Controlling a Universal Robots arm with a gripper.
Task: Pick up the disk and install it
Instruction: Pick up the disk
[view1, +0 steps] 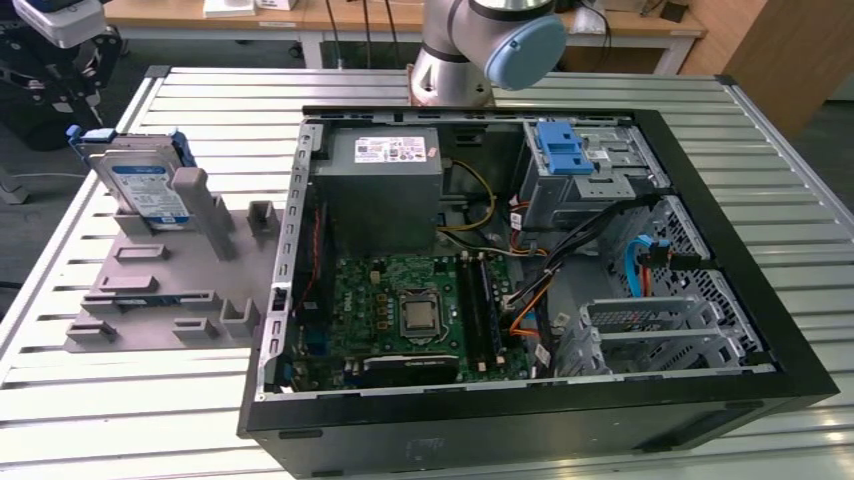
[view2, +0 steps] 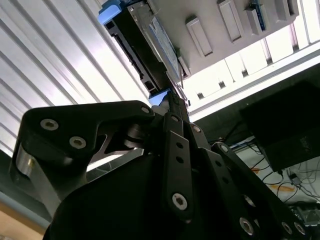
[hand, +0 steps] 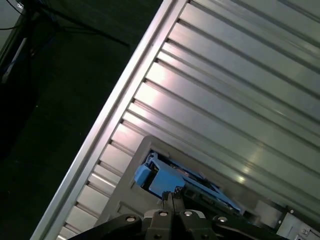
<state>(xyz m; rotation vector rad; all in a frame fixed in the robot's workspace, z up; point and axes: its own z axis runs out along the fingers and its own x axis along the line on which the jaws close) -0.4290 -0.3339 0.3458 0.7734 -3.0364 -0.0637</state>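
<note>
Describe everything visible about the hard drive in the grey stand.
The flat silver-grey metal hard drive carries a blue-and-white label and blue plastic side rails. It stands on edge, tilted, slotted in the grey plastic stand on the slatted metal table, at the exterior view's left of the open black computer case.

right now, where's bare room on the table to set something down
Bare slats of the table lie between the grey fixture and the near edge, and along the exterior view's right of the computer case. Crowded: inside the case, and the fixture's far end, where the disk stands.
</note>
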